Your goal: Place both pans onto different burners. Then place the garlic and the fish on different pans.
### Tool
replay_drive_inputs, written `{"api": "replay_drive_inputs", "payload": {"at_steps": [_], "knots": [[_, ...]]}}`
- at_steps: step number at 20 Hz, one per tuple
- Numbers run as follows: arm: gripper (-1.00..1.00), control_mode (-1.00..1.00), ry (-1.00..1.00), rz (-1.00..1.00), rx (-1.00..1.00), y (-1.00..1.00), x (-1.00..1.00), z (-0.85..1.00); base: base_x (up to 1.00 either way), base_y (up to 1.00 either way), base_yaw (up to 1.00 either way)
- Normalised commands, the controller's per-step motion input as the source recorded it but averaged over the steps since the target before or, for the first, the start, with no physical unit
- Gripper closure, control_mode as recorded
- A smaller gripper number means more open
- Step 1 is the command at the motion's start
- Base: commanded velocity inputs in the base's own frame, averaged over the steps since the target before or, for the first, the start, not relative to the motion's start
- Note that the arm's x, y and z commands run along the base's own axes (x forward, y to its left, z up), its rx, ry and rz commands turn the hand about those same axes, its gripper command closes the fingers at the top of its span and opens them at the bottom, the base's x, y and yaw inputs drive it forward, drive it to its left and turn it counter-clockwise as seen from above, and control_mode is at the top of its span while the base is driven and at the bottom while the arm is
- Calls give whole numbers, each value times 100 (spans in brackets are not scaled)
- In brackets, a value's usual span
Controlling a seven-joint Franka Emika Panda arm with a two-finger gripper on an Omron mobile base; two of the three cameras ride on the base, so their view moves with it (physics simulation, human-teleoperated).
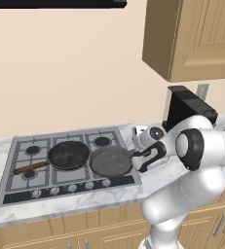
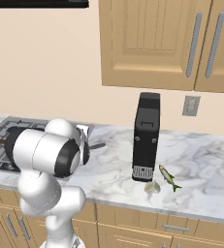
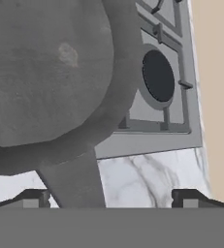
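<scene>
light: even, bright | shadows: faint | glare: none | focus: sharp, rendered

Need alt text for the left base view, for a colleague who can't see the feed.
Two pans sit on the steel cooktop: the black pan centre, the grey pan front right. The white arm's gripper hangs open at the grey pan's right edge.

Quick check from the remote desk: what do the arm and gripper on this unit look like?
A glossy white arm of rounded, bulbous segments with dark, near-black bands at the joints. The hand is white with black trim. The gripper ends in two small dark finger tips. No cables or markings show.
</scene>
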Motion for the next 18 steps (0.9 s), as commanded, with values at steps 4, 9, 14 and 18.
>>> {"api": "replay_drive_inputs", "payload": {"at_steps": [4,9,14,18], "knots": [[-100,-100,0,5,0,0,0,24,0,0,0],[-100,-100,0,4,0,0,0,36,0,0,0],[-100,-100,2,3,0,1,-6,35,0,0,0],[-100,-100,15,0,0,0,-37,59,0,0,0]]}}
